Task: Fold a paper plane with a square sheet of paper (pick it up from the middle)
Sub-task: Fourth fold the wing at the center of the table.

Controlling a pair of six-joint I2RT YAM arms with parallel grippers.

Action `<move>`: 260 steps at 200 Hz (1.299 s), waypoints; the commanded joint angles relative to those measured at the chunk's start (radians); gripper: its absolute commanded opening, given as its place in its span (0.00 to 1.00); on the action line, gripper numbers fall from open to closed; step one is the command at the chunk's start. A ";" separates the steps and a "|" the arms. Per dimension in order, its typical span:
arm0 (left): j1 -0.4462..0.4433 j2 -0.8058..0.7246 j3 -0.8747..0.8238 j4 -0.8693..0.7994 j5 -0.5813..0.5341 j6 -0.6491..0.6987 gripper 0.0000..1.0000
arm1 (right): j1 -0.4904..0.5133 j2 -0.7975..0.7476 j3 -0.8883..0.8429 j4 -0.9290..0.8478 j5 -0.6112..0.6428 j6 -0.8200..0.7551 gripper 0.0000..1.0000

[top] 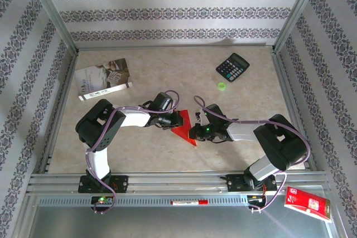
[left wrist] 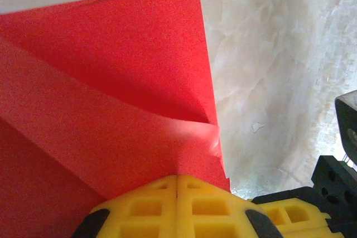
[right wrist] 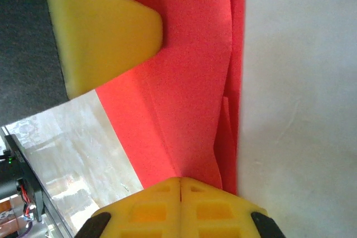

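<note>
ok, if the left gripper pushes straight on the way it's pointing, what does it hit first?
The folded red paper: the shut left gripper has its tips at it. Beyond looks like bare table; the right gripper sits off-line, probably.

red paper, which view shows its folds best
Left wrist: the red paper lies close, with its overlapping flaps and creases plain. Top external gives a small triangular outline; right wrist shows stacked layers along one edge.
</note>
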State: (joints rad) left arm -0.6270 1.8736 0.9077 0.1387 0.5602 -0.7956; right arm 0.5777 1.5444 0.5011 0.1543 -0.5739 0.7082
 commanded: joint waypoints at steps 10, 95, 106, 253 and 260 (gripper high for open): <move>0.013 0.050 0.011 -0.054 -0.075 0.033 0.00 | 0.001 -0.017 -0.017 -0.107 -0.022 0.018 0.00; 0.013 0.075 0.002 -0.054 -0.079 0.027 0.00 | 0.020 -0.054 -0.070 -0.177 0.000 0.005 0.00; 0.014 0.075 0.000 -0.056 -0.082 0.029 0.00 | 0.019 -0.063 -0.089 -0.183 0.006 0.005 0.00; 0.015 0.031 0.066 -0.067 -0.033 0.021 0.07 | -0.017 -0.033 -0.187 -0.069 0.035 0.182 0.00; 0.015 0.026 0.068 -0.067 -0.032 0.021 0.08 | -0.019 -0.020 -0.188 -0.070 0.033 0.177 0.00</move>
State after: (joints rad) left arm -0.6262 1.9011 0.9531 0.1162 0.5686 -0.7914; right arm 0.5613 1.4391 0.3679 0.1795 -0.6113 0.8436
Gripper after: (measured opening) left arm 0.061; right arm 0.042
